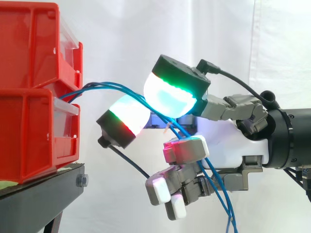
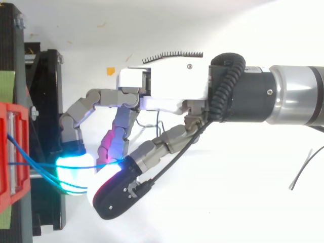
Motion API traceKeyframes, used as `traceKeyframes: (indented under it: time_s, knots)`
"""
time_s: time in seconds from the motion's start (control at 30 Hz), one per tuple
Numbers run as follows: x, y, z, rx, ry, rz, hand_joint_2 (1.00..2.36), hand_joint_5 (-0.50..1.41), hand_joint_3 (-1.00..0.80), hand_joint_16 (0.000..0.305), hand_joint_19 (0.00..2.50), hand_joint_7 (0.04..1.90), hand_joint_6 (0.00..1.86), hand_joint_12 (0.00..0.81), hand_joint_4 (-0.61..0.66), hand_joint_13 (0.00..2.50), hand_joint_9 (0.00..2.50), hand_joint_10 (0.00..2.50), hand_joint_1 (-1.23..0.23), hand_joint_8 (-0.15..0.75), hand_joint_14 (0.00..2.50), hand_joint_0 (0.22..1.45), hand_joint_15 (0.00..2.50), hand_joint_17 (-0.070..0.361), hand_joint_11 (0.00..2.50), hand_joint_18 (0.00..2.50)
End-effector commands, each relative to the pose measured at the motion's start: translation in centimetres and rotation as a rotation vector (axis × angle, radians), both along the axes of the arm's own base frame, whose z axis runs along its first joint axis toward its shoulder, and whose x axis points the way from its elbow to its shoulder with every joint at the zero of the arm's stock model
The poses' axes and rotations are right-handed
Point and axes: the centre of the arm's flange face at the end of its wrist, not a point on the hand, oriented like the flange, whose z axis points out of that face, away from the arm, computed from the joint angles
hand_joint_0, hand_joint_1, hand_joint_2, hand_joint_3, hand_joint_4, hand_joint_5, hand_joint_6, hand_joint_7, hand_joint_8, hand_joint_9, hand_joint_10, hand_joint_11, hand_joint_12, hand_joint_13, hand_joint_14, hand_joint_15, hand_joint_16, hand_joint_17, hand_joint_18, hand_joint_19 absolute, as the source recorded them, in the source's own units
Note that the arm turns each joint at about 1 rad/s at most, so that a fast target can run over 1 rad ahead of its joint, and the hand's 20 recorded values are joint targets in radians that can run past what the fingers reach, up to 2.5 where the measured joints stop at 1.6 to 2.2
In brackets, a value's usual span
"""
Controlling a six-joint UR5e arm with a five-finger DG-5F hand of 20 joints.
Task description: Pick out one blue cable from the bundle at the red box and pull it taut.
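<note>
Several thin blue cables (image 1: 104,86) leave the gap between two stacked red bins (image 1: 29,53) and arc rightward in a slack curve, then hang down past the hand (image 1: 228,141). The hand reaches in from the right. Two large glowing fingertips (image 1: 170,94), one cyan-green and one red-white, close on the cables just right of the bins. The lower fingers curl under, and the cables run across them. From above, the cables (image 2: 30,162) run from the red bin (image 2: 7,152) into the cyan glow between the pads of the hand (image 2: 172,83). How many cables are held is hidden.
The bins rest on a black stand (image 1: 43,189) whose edge lies just below and left of the fingers. Clear drawer fronts (image 1: 65,107) face the hand. A loose thin dark wire (image 2: 304,169) lies on the white floor at right. White curtain behind.
</note>
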Motion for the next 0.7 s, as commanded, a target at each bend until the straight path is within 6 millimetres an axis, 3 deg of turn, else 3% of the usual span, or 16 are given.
traceKeyframes:
  time_s: [0.0,0.23,0.47,0.67]
  knots:
    - [-0.02,-0.02,-0.04,0.0,0.001,0.0,1.01,-0.09,-0.33,0.042,0.68,1.06,0.89,0.294,-0.14,0.94,1.28,0.03,-0.95,0.214,0.03,0.71,0.58,0.095,0.94,0.82]
    - [-0.07,0.01,-0.05,-0.001,0.007,0.003,1.0,-0.1,-0.5,0.04,0.64,1.12,0.94,0.275,-0.31,0.92,1.27,0.04,-0.96,0.212,0.02,0.79,0.56,0.09,0.92,0.8]
    - [-0.07,0.01,-0.05,-0.001,0.007,0.003,1.0,-0.08,-0.5,0.038,0.65,1.02,0.94,0.264,-0.3,0.96,1.34,0.04,-0.99,0.189,0.02,0.68,0.57,0.086,0.95,0.81]
    - [-0.07,0.02,-0.05,-0.001,0.007,0.004,1.0,-0.04,-0.5,0.038,0.69,0.95,0.91,0.253,-0.3,1.01,1.46,0.04,-0.92,0.176,0.02,0.58,0.58,0.086,0.93,0.85]
